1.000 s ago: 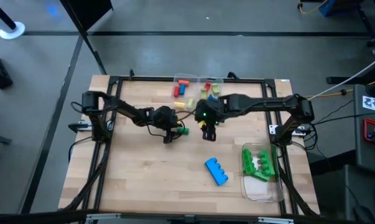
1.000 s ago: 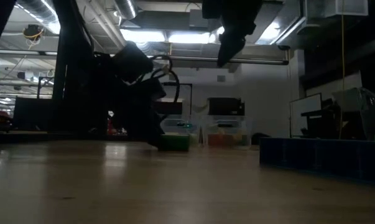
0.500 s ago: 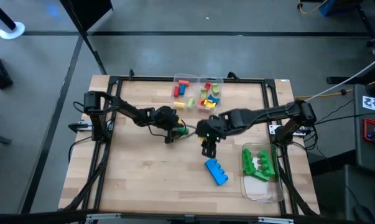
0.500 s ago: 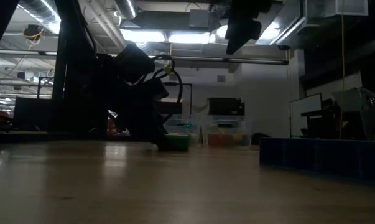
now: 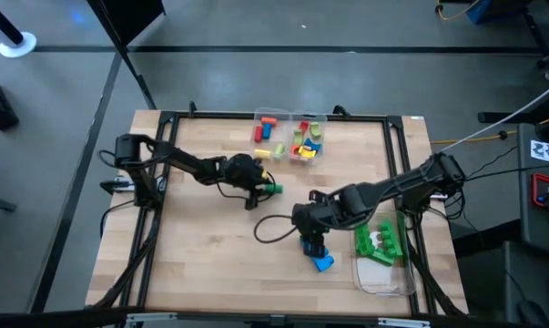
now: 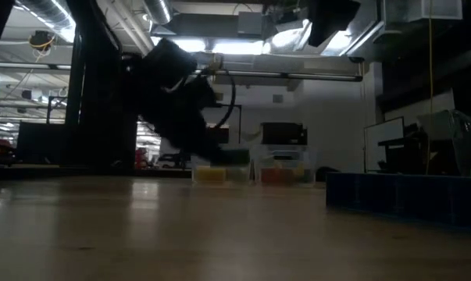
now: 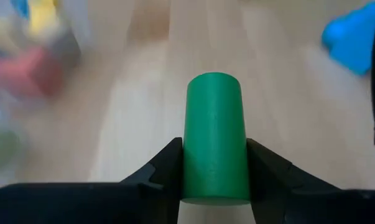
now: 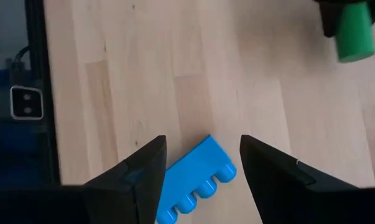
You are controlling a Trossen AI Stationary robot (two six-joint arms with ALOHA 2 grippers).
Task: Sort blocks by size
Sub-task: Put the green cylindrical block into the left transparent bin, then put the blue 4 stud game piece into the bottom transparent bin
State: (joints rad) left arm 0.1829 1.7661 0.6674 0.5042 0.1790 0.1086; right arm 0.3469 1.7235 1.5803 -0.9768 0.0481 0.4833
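My left gripper (image 5: 263,189) is shut on a green cylinder (image 7: 214,146) left of the table's middle; the cylinder also shows in the right wrist view (image 8: 351,38). My right gripper (image 5: 314,244) is open and hangs above a blue studded brick (image 8: 193,177), which lies flat on the table near the front (image 5: 320,258). In the low view this gripper (image 6: 329,19) is well above the table. Small red, yellow, green and blue blocks lie in two clear containers (image 5: 288,137) at the far edge. Green studded bricks (image 5: 376,241) lie in a clear container at the right. My left gripper pinches the green cylinder by its curved sides, near the end closer to the wrist (image 7: 214,183), between the two fingers. The cylinder lies along the fingers and sticks out past their tips. It is lifted clear of the table.
The clear container (image 5: 383,273) with the green bricks stands close to the right of the blue brick. The two small containers stand side by side at the far edge. Bare wood lies at the front left (image 5: 201,264). A black frame runs around the table (image 5: 156,228).
My right gripper has gone from the table's middle toward the near edge and now hangs over the blue brick. My left gripper has gone up and a little toward the right, lifting the green cylinder clear of the table.
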